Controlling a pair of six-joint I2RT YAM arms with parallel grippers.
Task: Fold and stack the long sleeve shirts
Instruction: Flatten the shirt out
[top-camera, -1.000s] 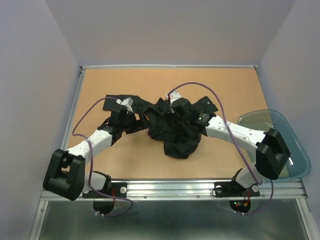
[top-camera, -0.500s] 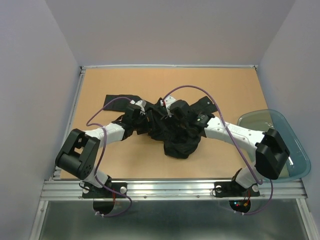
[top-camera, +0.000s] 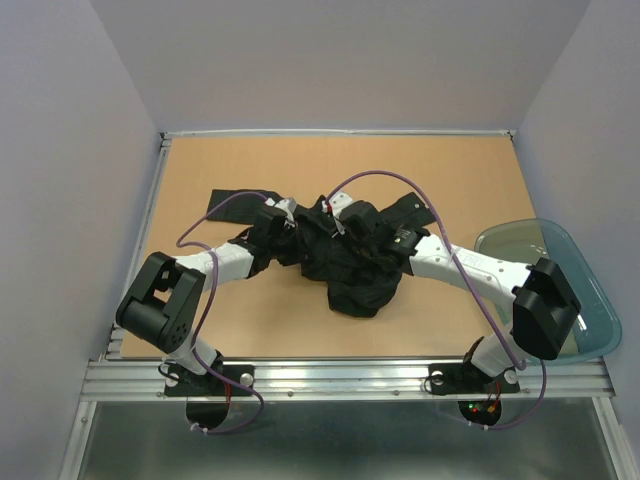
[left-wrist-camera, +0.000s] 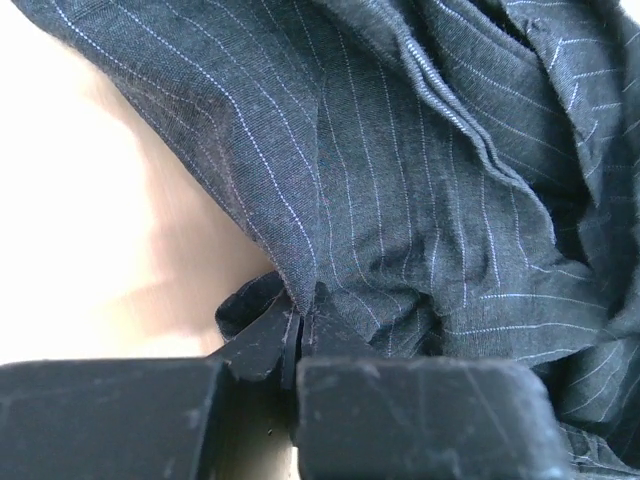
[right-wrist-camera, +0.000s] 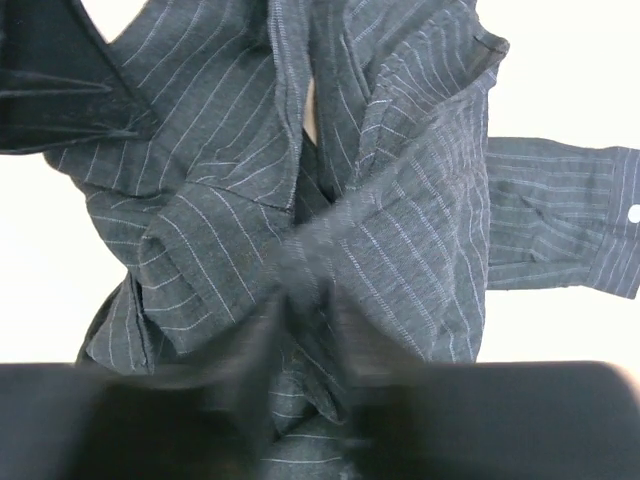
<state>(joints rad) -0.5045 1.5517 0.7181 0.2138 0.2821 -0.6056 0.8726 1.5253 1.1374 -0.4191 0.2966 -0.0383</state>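
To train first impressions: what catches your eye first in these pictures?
A black pinstriped shirt lies crumpled at the centre of the tan table. The left gripper pinches a fold; the right gripper is at the cloth too, blurred. A translucent teal tub sits at the right edge.

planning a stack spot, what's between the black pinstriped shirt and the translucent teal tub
Bare tan tabletop and the right arm's white forearm, top view.

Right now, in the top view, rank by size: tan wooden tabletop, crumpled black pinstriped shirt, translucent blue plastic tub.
Largest first:
tan wooden tabletop
crumpled black pinstriped shirt
translucent blue plastic tub, partly hidden behind the right arm
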